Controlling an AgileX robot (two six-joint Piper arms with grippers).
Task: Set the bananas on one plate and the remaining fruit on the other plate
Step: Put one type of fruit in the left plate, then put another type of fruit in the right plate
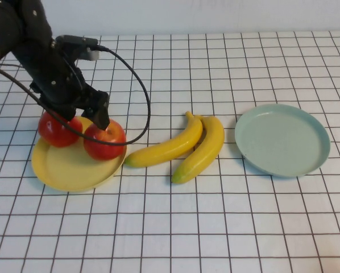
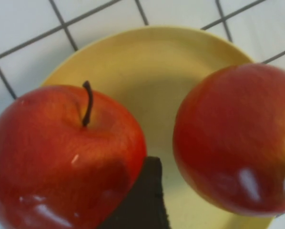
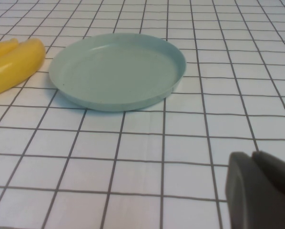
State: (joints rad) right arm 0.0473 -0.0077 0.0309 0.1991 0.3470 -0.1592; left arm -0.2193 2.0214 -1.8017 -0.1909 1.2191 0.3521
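Two red apples [image 1: 59,129] [image 1: 104,140] lie on the yellow plate [image 1: 73,168] at the left. My left gripper [image 1: 86,118] hangs low over them, open. In the left wrist view one dark finger [image 2: 145,200] stands between the stemmed apple [image 2: 61,157] and the other apple [image 2: 238,143], apart from the latter, over the yellow plate [image 2: 147,62]. Two yellow bananas [image 1: 164,149] [image 1: 201,151] lie side by side on the table mid-way. The pale blue-green plate [image 1: 282,139] [image 3: 116,69] is empty at the right. My right gripper [image 3: 254,162] is shut, near the table beside that plate, outside the high view.
The left arm's black cable [image 1: 136,91] loops over the table between the yellow plate and the bananas. The banana ends [image 3: 14,62] show beside the blue-green plate in the right wrist view. The white gridded tabletop [image 1: 215,227] stretches all around.
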